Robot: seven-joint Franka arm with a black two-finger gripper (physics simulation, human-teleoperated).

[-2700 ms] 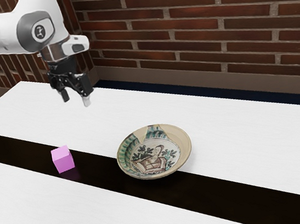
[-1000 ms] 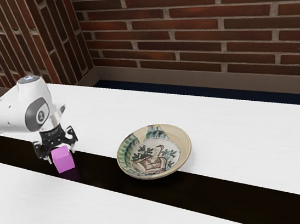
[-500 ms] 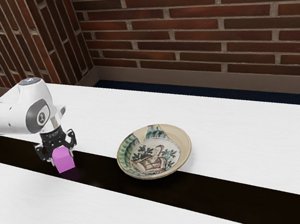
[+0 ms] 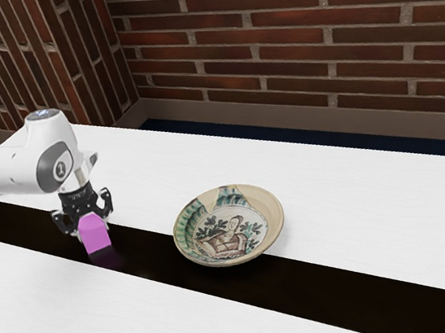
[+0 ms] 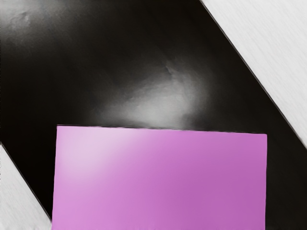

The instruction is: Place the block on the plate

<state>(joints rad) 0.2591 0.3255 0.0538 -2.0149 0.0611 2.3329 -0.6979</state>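
My gripper (image 4: 92, 223) is at the exterior view's left, shut on the pink block (image 4: 95, 234), one finger at each side of it. The block hangs slightly tilted, just above the dark strip of the table. In the wrist view the block (image 5: 160, 179) lies large and close under the hand. The patterned plate (image 4: 228, 225), a shallow bowl shape, rests on the table toward the exterior view's right from the block, with nothing in it.
A dark glossy strip (image 4: 337, 287) runs across the white table (image 4: 375, 204), partly under the plate. Beyond the table's far edge stands a brick wall (image 4: 297, 50).
The hand came down over the block from higher up and farther back. Its fingers then closed on the block, which has since risen slightly and tilted. The plate has not moved.
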